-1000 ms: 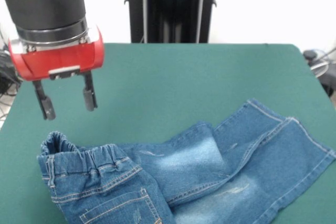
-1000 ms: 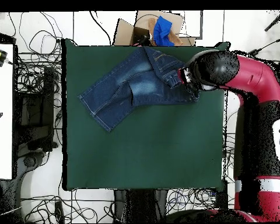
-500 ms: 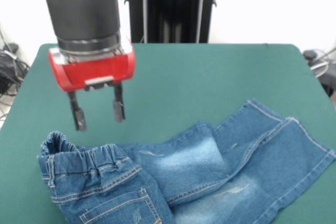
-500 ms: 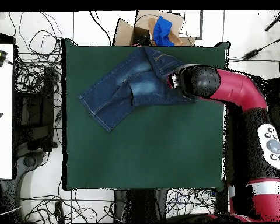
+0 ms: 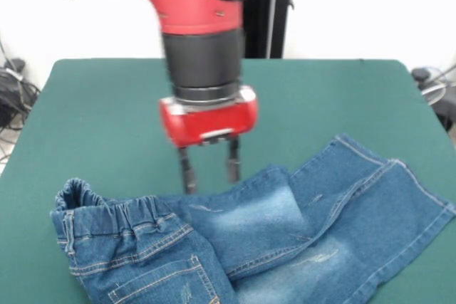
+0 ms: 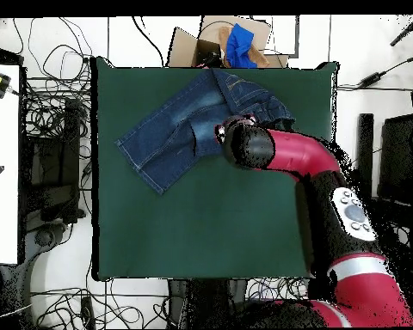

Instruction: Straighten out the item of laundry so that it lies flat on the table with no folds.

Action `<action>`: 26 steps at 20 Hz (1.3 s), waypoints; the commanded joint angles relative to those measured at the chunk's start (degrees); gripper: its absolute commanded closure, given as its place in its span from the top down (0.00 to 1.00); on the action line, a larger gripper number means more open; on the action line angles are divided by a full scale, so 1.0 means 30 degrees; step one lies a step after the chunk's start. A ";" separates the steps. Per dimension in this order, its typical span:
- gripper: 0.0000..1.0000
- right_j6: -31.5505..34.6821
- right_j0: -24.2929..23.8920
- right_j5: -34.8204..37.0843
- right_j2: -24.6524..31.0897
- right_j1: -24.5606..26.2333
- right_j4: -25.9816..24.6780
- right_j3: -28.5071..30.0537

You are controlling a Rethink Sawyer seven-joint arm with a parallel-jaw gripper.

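Observation:
The item of laundry, a small pair of blue jeans [image 5: 285, 233] with faded whitish patches, lies crumpled on the green table [image 5: 320, 105]. Its elastic waistband [image 5: 114, 215] bunches at the front left and one leg folds across the other; in the overhead view the jeans [image 6: 171, 129] sit near the top edge. My gripper [image 5: 209, 172] hangs open just behind the upper edge of the folded leg, fingertips well above the cloth, nothing between them. From overhead the arm's wrist [image 6: 244, 144] covers the jeans' lower right part.
A cardboard box holding blue cloth [image 6: 237, 43] sits beyond the table's top edge in the overhead view. Cables [image 6: 51, 129] lie on the floor to the left. A white desk [image 6: 2, 163] stands at the far left.
The arm has swung from beside the waistband across to the middle of the jeans and come lower. The gripper has stayed open and the jeans have not moved.

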 commanded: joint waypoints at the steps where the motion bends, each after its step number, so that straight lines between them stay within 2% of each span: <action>1: 1.00 0.8011 0.2435 -0.2547 -0.2362 0.0765 0.1292 0.4137; 5: 1.00 0.7657 0.2434 -0.3202 -0.2524 0.1357 0.1245 0.4121; 9: 1.00 0.7917 0.2867 -0.2458 -0.2965 0.0600 0.1287 0.4385; 11: 1.00 0.7592 0.2705 -0.2887 -0.2812 0.1741 0.1076 0.3628; 14: 1.00 0.6015 0.1713 -0.3733 -0.1784 0.5648 0.0701 0.0844; 16: 1.00 0.5556 0.1525 -0.4519 -0.1579 0.6861 0.0265 -0.0130; 20: 1.00 0.5245 0.1511 -0.5320 -0.1517 0.7932 -0.0208 -0.1165; 26: 1.00 0.5699 0.1938 -0.5671 -0.1945 0.7789 -0.0160 -0.1196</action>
